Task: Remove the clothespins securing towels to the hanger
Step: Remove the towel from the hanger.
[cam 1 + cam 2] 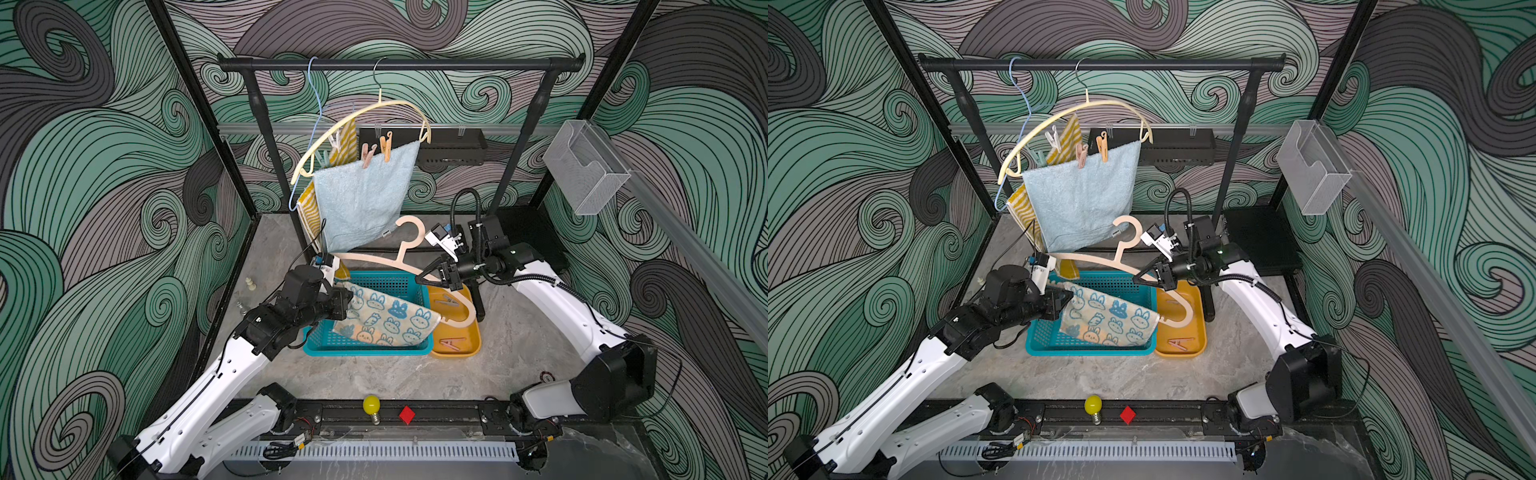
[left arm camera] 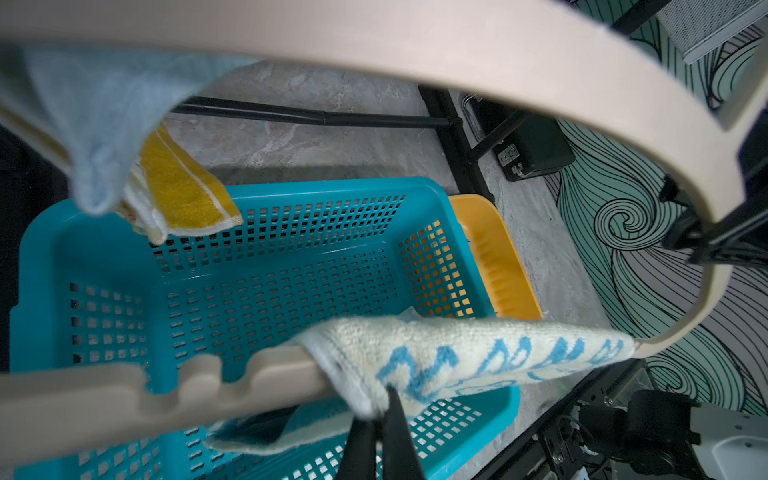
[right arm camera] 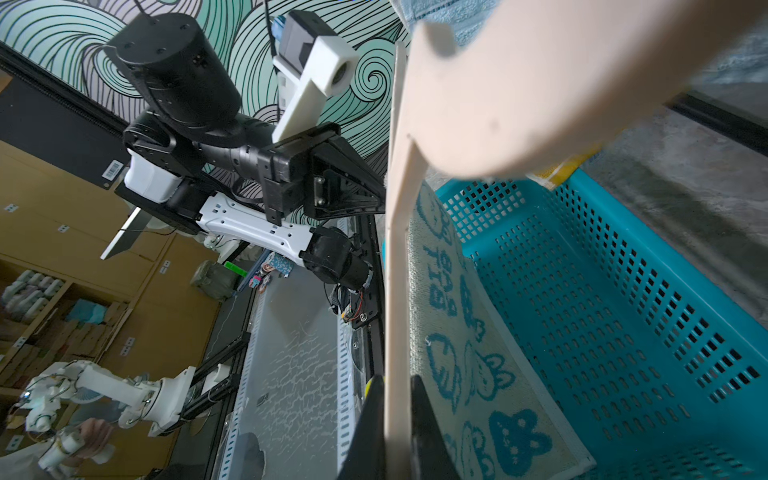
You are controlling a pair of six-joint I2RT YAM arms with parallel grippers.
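top views look down from front; wrist views share the basket (image 2: 332, 185) close-up.

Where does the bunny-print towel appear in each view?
Top view: bunny towel at centre, over the teal basket.
Top view: same spot, centre.
Left wrist: hung on the hanger bar, above the basket.
Right wrist: along the hanger bar, beside the basket wall.
Shared landmark: teal basket.

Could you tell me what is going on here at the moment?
The right claw grips a pale pink hanger over the teal basket, while the left claw pinches the bunny towel draped on its bar. Two clothespins lie in the orange tray. On the rack, a pink clothespin and an orange clothespin pin the light-blue towel to the cream hanger.
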